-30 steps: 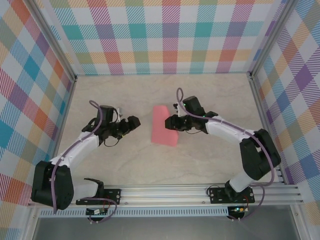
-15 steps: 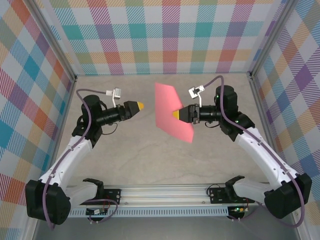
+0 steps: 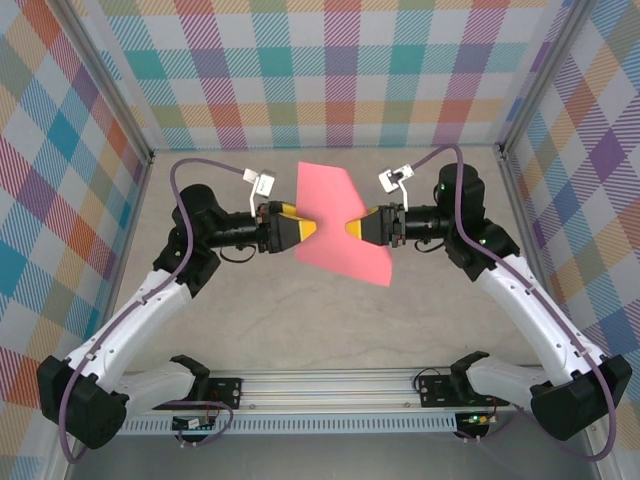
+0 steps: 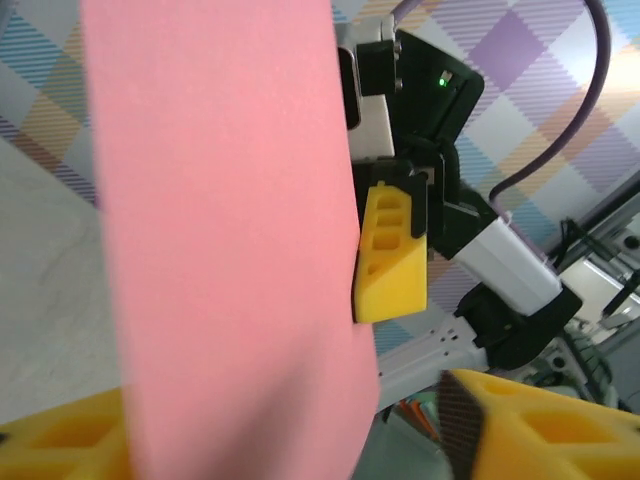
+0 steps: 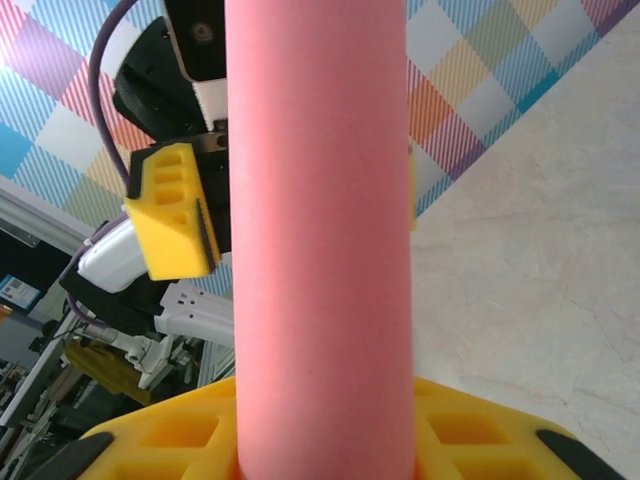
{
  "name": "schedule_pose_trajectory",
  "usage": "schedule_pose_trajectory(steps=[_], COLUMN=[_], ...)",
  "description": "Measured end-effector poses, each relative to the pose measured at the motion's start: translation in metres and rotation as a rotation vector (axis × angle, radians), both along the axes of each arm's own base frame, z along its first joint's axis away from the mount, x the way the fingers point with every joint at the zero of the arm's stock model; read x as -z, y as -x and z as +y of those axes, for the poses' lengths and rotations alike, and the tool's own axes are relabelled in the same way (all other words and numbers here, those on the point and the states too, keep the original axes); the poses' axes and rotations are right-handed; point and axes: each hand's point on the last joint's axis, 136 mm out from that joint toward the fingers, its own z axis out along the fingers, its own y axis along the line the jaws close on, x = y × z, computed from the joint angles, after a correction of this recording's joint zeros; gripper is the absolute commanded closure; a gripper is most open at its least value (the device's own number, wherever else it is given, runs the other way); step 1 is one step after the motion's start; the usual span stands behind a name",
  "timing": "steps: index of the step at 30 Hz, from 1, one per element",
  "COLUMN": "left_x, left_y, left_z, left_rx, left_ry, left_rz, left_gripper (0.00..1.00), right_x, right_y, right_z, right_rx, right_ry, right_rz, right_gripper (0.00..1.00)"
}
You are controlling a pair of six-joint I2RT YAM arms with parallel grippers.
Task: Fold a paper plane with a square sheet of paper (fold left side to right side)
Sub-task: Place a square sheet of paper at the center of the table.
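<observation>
My right gripper (image 3: 356, 228) is clamped on the right edge of the square sheet of paper (image 3: 335, 210), holding it aloft over the middle of the counter (image 3: 300, 320). My left gripper (image 3: 306, 230), a little apart from the sheet half a second ago, has arrived at its left edge with jaws spread wide and not yet closed. Judgement: grasping the left edge comes next, enabling the left-to-right fold.

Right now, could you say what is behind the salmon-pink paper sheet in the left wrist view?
One yellow finger of the right gripper shows past the salmon-pink paper sheet; its other finger is covered.
</observation>
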Motion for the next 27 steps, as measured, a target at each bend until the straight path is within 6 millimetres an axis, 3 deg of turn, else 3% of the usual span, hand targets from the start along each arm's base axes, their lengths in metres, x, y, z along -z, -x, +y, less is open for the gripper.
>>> schedule_pose_trajectory(steps=[2,4,8,12,13,21,27], left_x=[0.004,0.013,0.038,0.089,0.103,0.220,0.295], left_y=[-0.002,-0.006,-0.020,-0.042,-0.048,-0.088,-0.099], left_z=[0.000,0.000,-0.002,-0.004,-0.004,0.001,0.016], left_rx=[-0.010,-0.030,-0.077,-0.147,-0.168,-0.320,-0.410], left_ry=[-0.018,-0.041,-0.087,-0.179,-0.206,-0.455,-0.639], left_rz=[-0.004,0.002,0.051,0.177,0.213,0.489,0.628], left_gripper=[0.74,0.84,0.88,0.88,0.90,0.96,0.96], right_x=[0.005,0.010,0.021,0.043,0.050,0.121,0.195], right_y=[-0.003,-0.006,-0.014,-0.034,-0.039,-0.065,-0.081], right_z=[-0.001,-0.004,-0.015,-0.034,-0.040,-0.065,-0.045], right_rx=[0.024,0.061,0.164,0.333,0.377,0.546,0.499], right_ry=[0.020,0.048,0.124,0.260,0.298,0.490,0.524], right_rz=[0.004,-0.002,-0.016,-0.024,-0.021,0.080,0.272], right_gripper=[0.49,0.40,0.20,0.01,0.00,0.03,0.49])
